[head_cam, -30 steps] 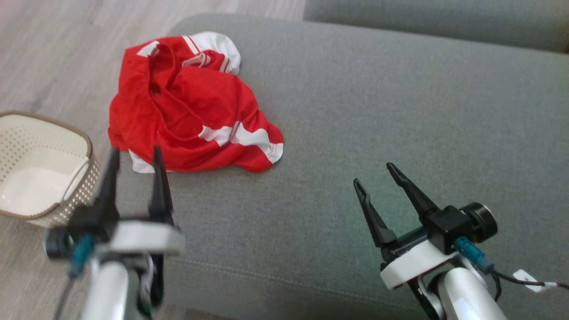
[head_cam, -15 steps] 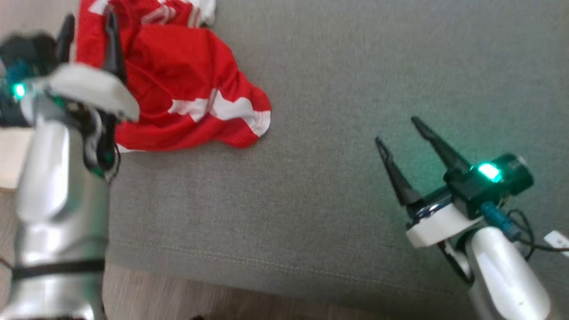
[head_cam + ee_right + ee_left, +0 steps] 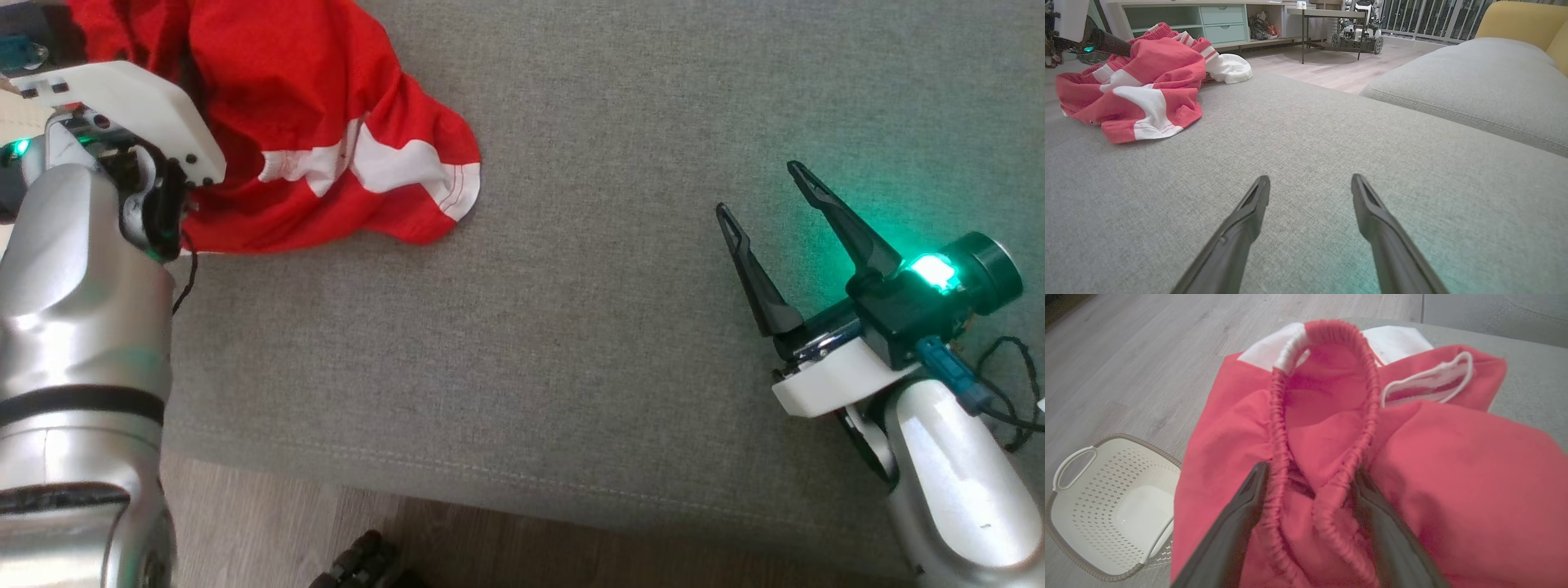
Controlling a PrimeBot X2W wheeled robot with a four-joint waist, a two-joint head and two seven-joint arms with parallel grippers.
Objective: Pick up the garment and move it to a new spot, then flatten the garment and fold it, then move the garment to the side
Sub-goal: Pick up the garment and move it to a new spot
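Note:
The garment (image 3: pixel 310 98) is a red pair of shorts with white panels, lying crumpled at the far left of the grey sofa cushion (image 3: pixel 571 327). In the left wrist view my left gripper (image 3: pixel 1309 469) is open and pressed down into the garment (image 3: pixel 1453 465). Its two fingers stand either side of bunched folds of the elastic waistband (image 3: pixel 1278 428). My right gripper (image 3: pixel 758 189) hovers open over bare cushion well to the right, holding nothing. From the right wrist view, the right gripper (image 3: pixel 1309 179) points across the cushion, with the garment (image 3: pixel 1147 69) far off at the upper left.
A cream perforated basket (image 3: pixel 1106 506) stands on the wooden floor (image 3: pixel 1147 355) left of the sofa. A second grey cushion (image 3: pixel 1474 81) lies beyond the gap at the right. Cabinets (image 3: pixel 1220 20) and a small table (image 3: pixel 1327 16) stand across the room.
The head camera has tipped down and shifted. My left gripper has gone forward from the cushion's front onto the garment, still open. The right gripper stays open, and a green light now shows on it.

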